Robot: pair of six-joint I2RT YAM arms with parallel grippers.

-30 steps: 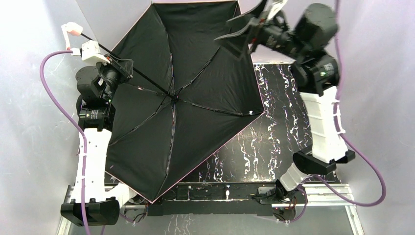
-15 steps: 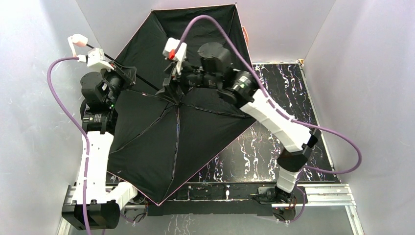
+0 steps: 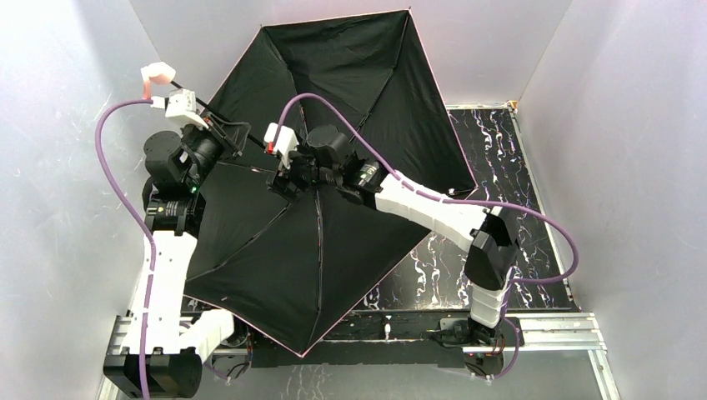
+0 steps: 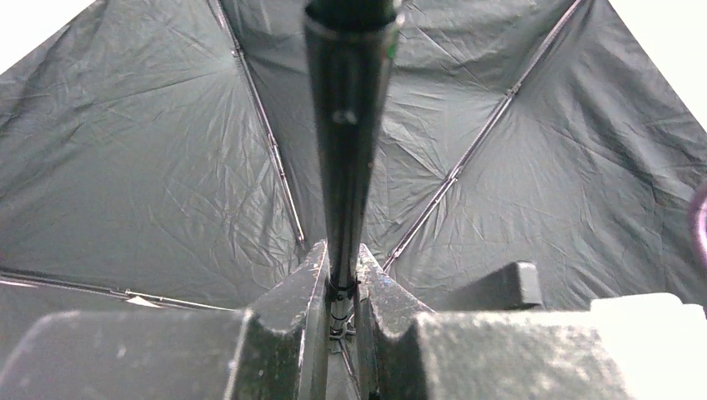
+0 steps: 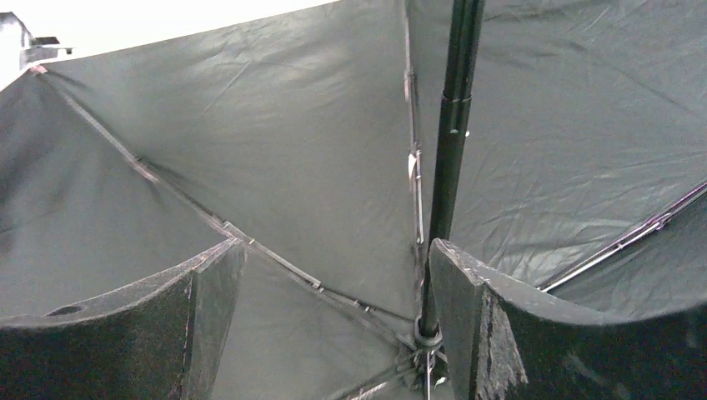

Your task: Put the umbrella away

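Observation:
The umbrella [image 3: 350, 75] is spread open over the left and middle of the table, black inner side and thin ribs facing up, with a pale pink edge. Its pale handle [image 3: 157, 73] sticks out at the far left. My left gripper [image 3: 229, 133] is shut on the black shaft [image 4: 346, 125]; in the left wrist view the left gripper [image 4: 342, 267] has the shaft pinched between its jaws. My right gripper [image 3: 288, 179] hovers at the centre of the canopy. In the right wrist view the right gripper [image 5: 338, 246] stands open, the shaft [image 5: 450, 150] running just inside its right finger [image 5: 467, 292] down to the hub [image 5: 425, 337].
A black marbled table [image 3: 500, 167] shows at the right of the canopy. Grey walls close in on the left, back and right. Purple cables [image 3: 108, 167] loop beside each arm. The canopy hides the table's left half.
My right arm has swung from the back right corner across to the umbrella's centre, jaws open. The canopy has turned and shifted right; the left gripper with the shaft has moved slightly right.

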